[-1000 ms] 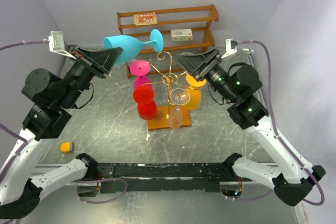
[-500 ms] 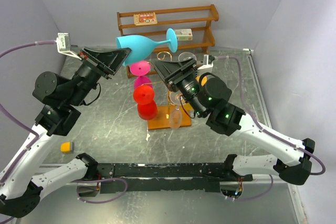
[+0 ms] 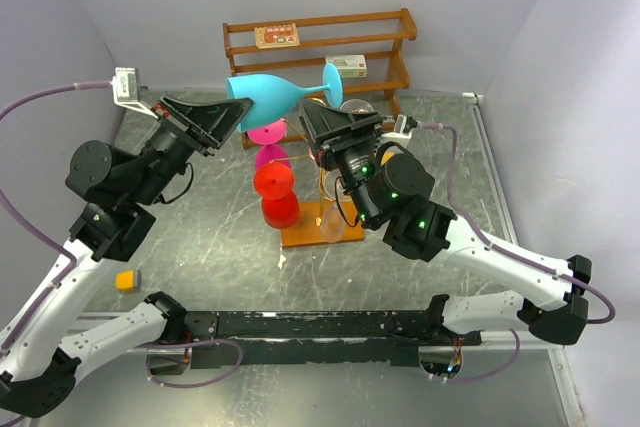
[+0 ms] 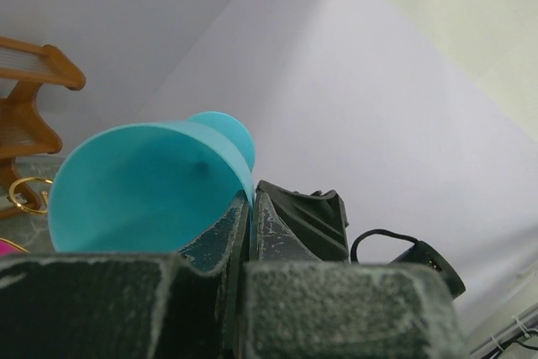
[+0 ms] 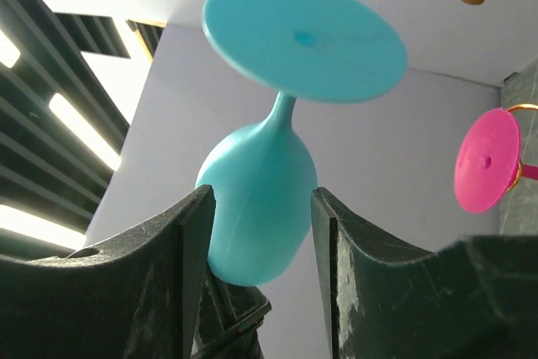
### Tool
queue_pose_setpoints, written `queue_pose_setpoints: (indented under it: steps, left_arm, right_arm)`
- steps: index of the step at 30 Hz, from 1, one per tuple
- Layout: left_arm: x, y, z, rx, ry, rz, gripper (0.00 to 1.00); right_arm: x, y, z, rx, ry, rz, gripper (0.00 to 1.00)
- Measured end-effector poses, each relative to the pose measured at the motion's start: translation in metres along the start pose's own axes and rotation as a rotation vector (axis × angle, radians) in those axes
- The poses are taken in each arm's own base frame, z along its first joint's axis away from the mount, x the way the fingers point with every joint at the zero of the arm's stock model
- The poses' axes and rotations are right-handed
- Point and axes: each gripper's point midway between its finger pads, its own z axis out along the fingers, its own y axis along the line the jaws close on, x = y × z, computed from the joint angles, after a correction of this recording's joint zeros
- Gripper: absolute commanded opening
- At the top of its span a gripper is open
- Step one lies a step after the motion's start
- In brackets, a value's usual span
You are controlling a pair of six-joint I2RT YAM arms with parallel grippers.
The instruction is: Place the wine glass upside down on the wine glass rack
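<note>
The turquoise wine glass is seen mouth-on, with its hollow bowl turned toward the lens. Its rim is pinched at the lower right between the closed jaws of the left gripper. A brown wooden shelf and a gold curl of the wine glass rack are caught at the left edge. A black body with a looped cable is seen just behind the jaws.

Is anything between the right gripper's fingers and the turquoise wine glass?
Nothing. In the right wrist view the wine glass bowl sits in the gap between the open fingers of the right gripper, the left gripper and wall behind; contact can't be told.
</note>
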Motion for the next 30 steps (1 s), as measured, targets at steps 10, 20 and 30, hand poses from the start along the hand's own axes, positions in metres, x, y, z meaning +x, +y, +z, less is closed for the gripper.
queue_pose_setpoints:
  steps: [10, 20, 30]
  left_arm:
    - [-0.001, -0.016, -0.014, 0.047, 0.013, -0.043, 0.07]
    - [0.011, -0.016, -0.019, 0.059, 0.055, -0.100, 0.07]
    - [0.013, -0.019, -0.032, 0.080, 0.053, -0.128, 0.15]
  right_arm:
    - [-0.010, 0.001, 0.002, 0.009, -0.058, 0.035, 0.41]
    - [-0.012, 0.007, 0.003, -0.013, -0.067, 0.058, 0.26]
    - [-0.007, 0.006, 0.001, -0.032, -0.044, 0.032, 0.00]
